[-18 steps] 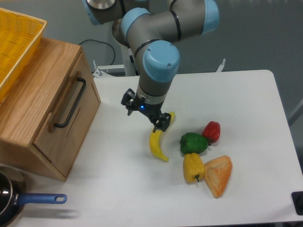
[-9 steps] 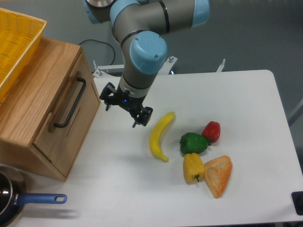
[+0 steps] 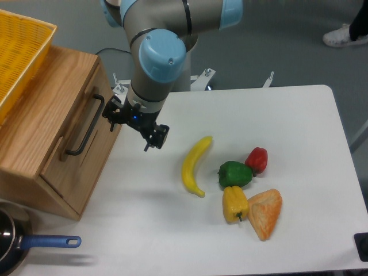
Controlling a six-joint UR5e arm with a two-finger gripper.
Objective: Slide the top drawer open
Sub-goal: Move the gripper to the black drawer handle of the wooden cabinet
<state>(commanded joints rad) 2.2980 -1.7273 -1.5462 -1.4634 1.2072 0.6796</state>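
The top drawer (image 3: 69,123) is a light oak panel on the tilted wooden cabinet at the left, with a long black bar handle (image 3: 85,125) running down its front. It looks shut, flush with the cabinet. My gripper (image 3: 130,130) hangs open just right of the drawer front, fingers pointing down toward the table. One fingertip (image 3: 110,119) is close to the handle's upper end; the other fingertip (image 3: 148,144) is over the white table. Nothing is between the fingers.
A yellow mesh basket (image 3: 20,54) sits on the cabinet top. On the white table (image 3: 299,126) lie a banana (image 3: 193,165), green pepper (image 3: 234,174), red pepper (image 3: 257,159), yellow pepper (image 3: 234,202) and an orange wedge (image 3: 265,213). A blue-handled pan (image 3: 23,244) is at the bottom left.
The gripper has moved left across the table, away from the banana and up to the drawer front. The banana and other items stayed put.
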